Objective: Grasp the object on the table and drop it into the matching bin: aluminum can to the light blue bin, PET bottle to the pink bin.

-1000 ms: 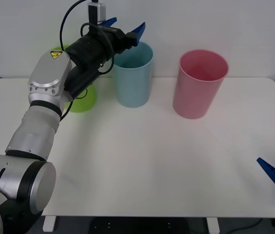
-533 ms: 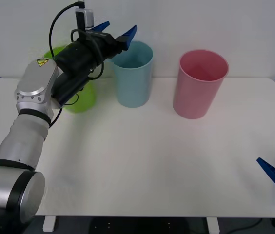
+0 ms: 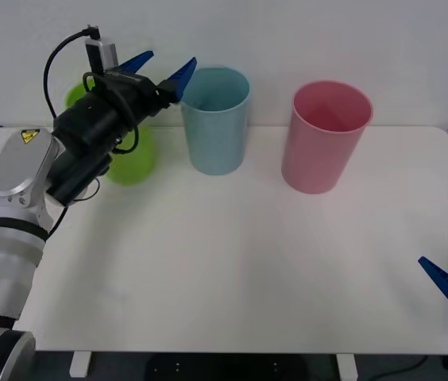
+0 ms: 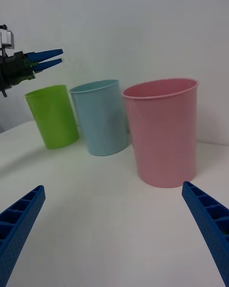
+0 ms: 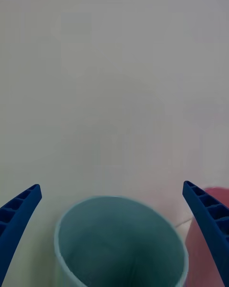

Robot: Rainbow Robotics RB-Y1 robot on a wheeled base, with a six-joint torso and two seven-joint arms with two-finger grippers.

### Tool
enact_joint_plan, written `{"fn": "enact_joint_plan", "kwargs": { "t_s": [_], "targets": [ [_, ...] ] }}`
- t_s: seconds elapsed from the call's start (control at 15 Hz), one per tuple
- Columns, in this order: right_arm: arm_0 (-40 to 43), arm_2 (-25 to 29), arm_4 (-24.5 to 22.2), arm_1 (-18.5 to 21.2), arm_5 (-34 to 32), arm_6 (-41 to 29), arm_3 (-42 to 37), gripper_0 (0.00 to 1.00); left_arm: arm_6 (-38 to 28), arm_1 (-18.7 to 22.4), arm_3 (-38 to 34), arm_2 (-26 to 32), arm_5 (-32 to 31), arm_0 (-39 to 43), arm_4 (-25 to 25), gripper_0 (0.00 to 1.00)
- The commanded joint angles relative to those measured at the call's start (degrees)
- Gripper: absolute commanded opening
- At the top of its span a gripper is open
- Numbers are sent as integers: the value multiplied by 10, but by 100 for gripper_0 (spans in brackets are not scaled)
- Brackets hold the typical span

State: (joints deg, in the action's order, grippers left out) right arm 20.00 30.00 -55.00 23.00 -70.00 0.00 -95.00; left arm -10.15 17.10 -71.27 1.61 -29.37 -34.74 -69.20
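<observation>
Front view: the left gripper (image 3: 160, 67), jaws wide and empty, had drawn back leftward from the light blue bin (image 3: 216, 121); the can, unseen, was judged dropped inside. Right wrist view: the right gripper (image 4: 114, 230) waited agape, empty, low over the table (image 4: 114, 210). Left wrist view: the bin's mouth lay ahead.

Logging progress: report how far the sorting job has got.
Grasp and carry look done: the left end effector hangs open and empty beside the tall light blue plastic bin. In hand: nothing. Left: confirming the drop, its inside being unclear. Right end effector parked open.
</observation>
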Motion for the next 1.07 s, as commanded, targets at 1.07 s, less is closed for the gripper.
{"fn": "enact_joint_plan", "kwargs": {
  "t_s": [1.07],
  "targets": [
    [0,0,0,0,0,0,0,100,28,66,-194,196,-213,272,19,100]
  ]
}}
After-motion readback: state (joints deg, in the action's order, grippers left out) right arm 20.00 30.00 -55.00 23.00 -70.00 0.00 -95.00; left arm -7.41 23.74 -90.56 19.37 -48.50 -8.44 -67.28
